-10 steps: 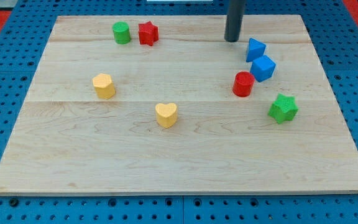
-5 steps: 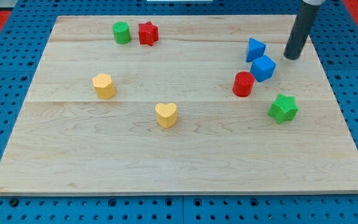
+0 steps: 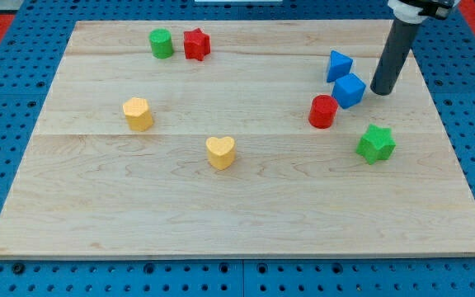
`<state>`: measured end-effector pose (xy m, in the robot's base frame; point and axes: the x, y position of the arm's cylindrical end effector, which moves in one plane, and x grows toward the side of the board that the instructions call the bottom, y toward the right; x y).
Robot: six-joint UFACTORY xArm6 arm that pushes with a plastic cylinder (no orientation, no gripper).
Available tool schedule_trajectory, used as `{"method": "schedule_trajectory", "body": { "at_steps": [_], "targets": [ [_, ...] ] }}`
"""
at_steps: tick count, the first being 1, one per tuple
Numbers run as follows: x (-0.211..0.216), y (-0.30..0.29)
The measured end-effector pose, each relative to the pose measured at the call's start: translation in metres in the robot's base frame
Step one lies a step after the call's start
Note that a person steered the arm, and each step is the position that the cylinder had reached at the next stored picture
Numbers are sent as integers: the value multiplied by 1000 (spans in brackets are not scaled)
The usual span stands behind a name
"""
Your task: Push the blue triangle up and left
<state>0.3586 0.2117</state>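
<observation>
Blue triangle [image 3: 339,64] sits near the board's [image 3: 221,214] upper right, with the blue cube [image 3: 350,90] just below it and touching or nearly touching its lower edge. My tip [image 3: 382,91] rests on the wood just to the right of the blue cube, level with it and a little apart, and lower right of the triangle; the rod slants up toward the view's top right. No claw shows: the arm ends in this bare rod, holding nothing. A red cylinder [image 3: 323,110] stands close to the cube's lower left, and a green star [image 3: 375,143] lies further down to the right. At the view's top left, a green cylinder [image 3: 162,43] and red star [image 3: 195,44] stand side by side. A yellow block [image 3: 138,114] is at mid-left, and a yellow heart [image 3: 220,153] lies near the centre.
</observation>
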Motion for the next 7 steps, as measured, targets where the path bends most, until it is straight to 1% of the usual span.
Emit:
{"method": "schedule_trajectory", "body": {
  "at_steps": [2,4,5,7],
  "targets": [
    [-30,-8],
    [-62,-52],
    [-73,-74],
    [-83,-93]
  ]
}}
